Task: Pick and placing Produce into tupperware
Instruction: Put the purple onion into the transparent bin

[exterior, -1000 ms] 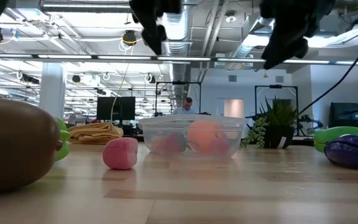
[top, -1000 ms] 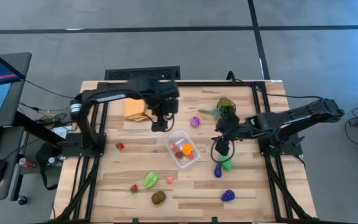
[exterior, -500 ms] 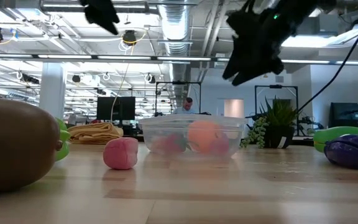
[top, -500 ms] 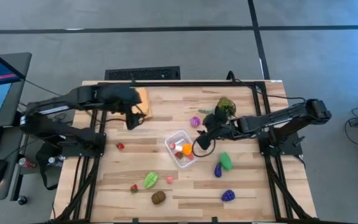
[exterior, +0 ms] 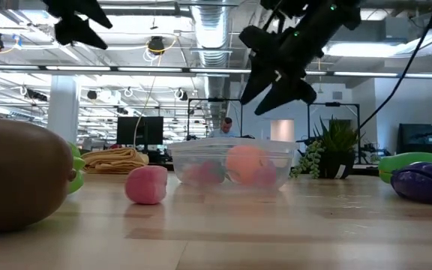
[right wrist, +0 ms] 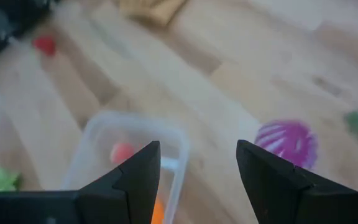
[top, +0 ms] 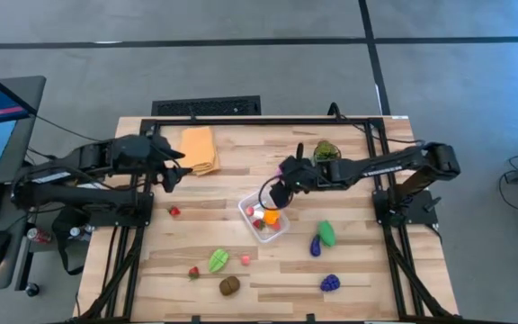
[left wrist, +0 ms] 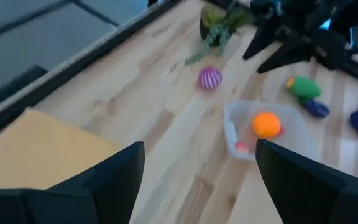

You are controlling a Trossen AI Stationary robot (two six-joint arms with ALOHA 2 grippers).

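The clear tupperware [top: 281,232] stands mid-table on its base with an orange piece [top: 271,216] and red pieces inside. My right gripper [top: 272,193] hangs open above its far side, nothing between the fingers [right wrist: 135,180]. My left gripper [top: 171,173] is open and empty near the table's left edge, beside the cloth. Loose produce lies on the wood: a purple striped ball [right wrist: 288,140], a green piece [top: 326,232], a purple one [top: 316,245], a blue-purple one [top: 331,283], a brown one [top: 229,285], a green one [top: 218,261], pink [top: 245,259] and red ones [top: 175,211].
A folded orange-yellow cloth [top: 198,148] lies at the far left and a leafy plant sprig [top: 325,153] at the far right. A black frame [top: 241,120] runs along the table's edges. Bare wood shows between the tupperware and the near edge.
My left gripper has drawn back from beside the cloth's right edge toward the table's left edge, rolling as it went. My right gripper has swung from beside the green piece toward the left, to above the tupperware. Neither has changed its opening. No produce has moved.
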